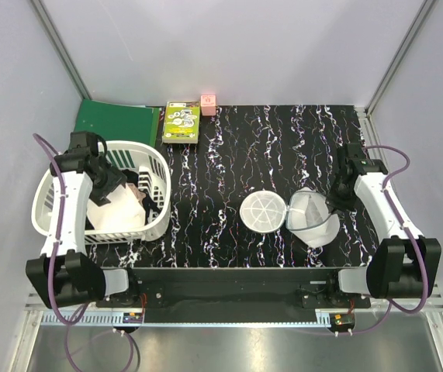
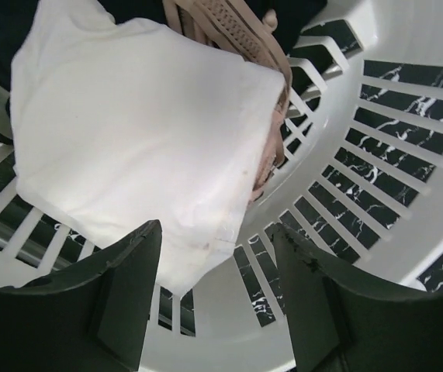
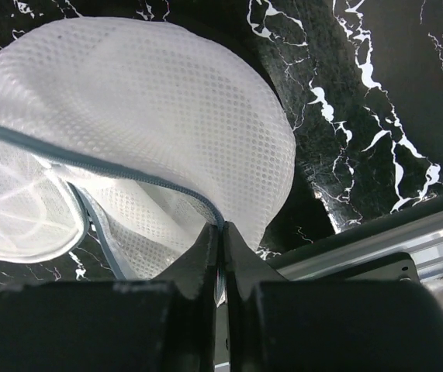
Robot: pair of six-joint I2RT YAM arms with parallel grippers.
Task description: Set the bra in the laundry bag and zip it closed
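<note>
The white mesh laundry bag point(image 1: 312, 219) lies open at the right of the table, its round flap point(image 1: 261, 211) spread flat to the left. My right gripper point(image 1: 332, 203) is shut on its dark zipper rim point(image 3: 128, 172), lifting the dome point(image 3: 151, 101); its fingertips meet at the rim point(image 3: 221, 226). My left gripper point(image 1: 116, 184) is open and empty inside the white slatted basket point(image 1: 50, 203), just above a white cloth point(image 2: 128, 132). Dark fabric, maybe the bra point(image 2: 302, 12), peeks out at the top edge, mostly hidden. A pale pink garment point(image 2: 229, 23) lies beside it.
The basket wall point(image 2: 407, 70) curves close around my left gripper point(image 2: 217, 232). A green folder point(image 1: 116, 122), a green card box point(image 1: 182, 122) and a small pink cube point(image 1: 208, 101) sit at the back. The table's near edge rail point(image 3: 376, 240) runs just in front of the bag.
</note>
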